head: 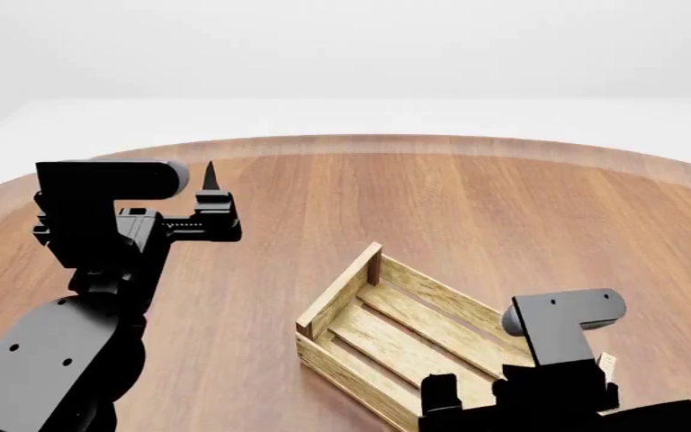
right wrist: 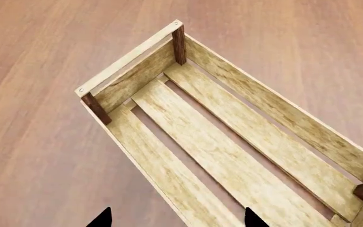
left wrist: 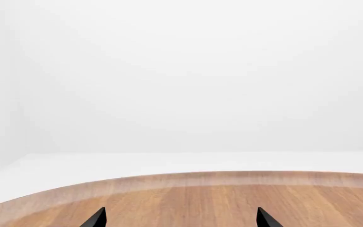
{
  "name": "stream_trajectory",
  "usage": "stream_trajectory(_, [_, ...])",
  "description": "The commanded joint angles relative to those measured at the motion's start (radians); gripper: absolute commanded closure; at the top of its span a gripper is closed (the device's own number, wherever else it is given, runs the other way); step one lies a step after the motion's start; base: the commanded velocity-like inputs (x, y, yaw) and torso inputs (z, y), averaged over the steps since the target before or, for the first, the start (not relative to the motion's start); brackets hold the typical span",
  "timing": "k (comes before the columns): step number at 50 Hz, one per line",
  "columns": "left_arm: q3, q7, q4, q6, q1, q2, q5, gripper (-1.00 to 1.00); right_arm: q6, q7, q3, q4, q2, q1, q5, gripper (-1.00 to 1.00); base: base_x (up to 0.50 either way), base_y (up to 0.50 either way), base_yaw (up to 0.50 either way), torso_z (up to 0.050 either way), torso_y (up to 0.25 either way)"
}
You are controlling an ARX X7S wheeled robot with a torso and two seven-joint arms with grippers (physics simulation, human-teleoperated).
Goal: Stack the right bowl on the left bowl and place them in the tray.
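Looking at what's actually on the worktop (head: 466, 207) right now, the odd part is that no bowl shows up in any of the three views. The tray (head: 408, 335) sits on the wood over on the robot's right, angled, and from the right wrist camera its slatted floor looks bare, so nothing is stacked or placed as far as I can tell.

The right pincer (right wrist: 176, 217) hangs over the near part of the tray (right wrist: 232, 142), tips spread apart with nothing between them. In the head view that arm (head: 561, 360) covers the tray's near corner. The left pincer (left wrist: 180, 218) is held out over the left side of the worktop (left wrist: 232, 198), facing the far rim and the white background, tips also apart and empty. In the head view only one upright tip of it (head: 210, 176) shows clearly.

So my read is that the step in hand is still finding the bowls, not grabbing anything. How I'd do it well:

- Get the head camera looking around before moving either arm. Both bowls must be out of frame or hidden behind the arms, I can't tell which.
- Pull the right arm back off the tray. Hovering there does nothing yet, and it blocks the view.
- Keep both pincers spread for the rim grab.
- Once they're found, take the right bowl with the right arm, lower it straight into the left one, then carry the pair over together.

Biggest risk is probably swinging an arm blind and clipping a bowl or the tray's corner posts.
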Motion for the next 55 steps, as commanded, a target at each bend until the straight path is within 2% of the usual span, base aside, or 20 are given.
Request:
stream_trajectory(1, [0.006,-0.004,-0.003,0.003,-0.001,-0.002,-0.003,-1.00,-0.134,0.085,-0.117,-0.041,0.094,0.005,0.159,-1.00,0.00,0.00,0.00,0.000,0.000])
stream_trajectory(22, [0.009,-0.011,-0.008,0.004,-0.005,-0.008,-0.012,-1.00,-0.285,0.075,-0.274,-0.137,0.144,-0.032,0.162,-1.00,0.00,0.00,0.00,0.000,0.000])
stream_trajectory(30, [0.008,-0.014,-0.005,0.005,-0.003,-0.009,-0.016,-1.00,-0.308,0.028,-0.277,-0.137,0.161,-0.105,0.129,-1.00,0.00,0.00,0.00,0.000,0.000])
stream_trajectory(55, [0.001,-0.020,-0.013,0.019,0.001,-0.015,-0.029,-1.00,-0.300,-0.075,-0.301,-0.049,0.148,-0.133,0.041,-1.00,0.00,0.00,0.00,0.000,0.000])
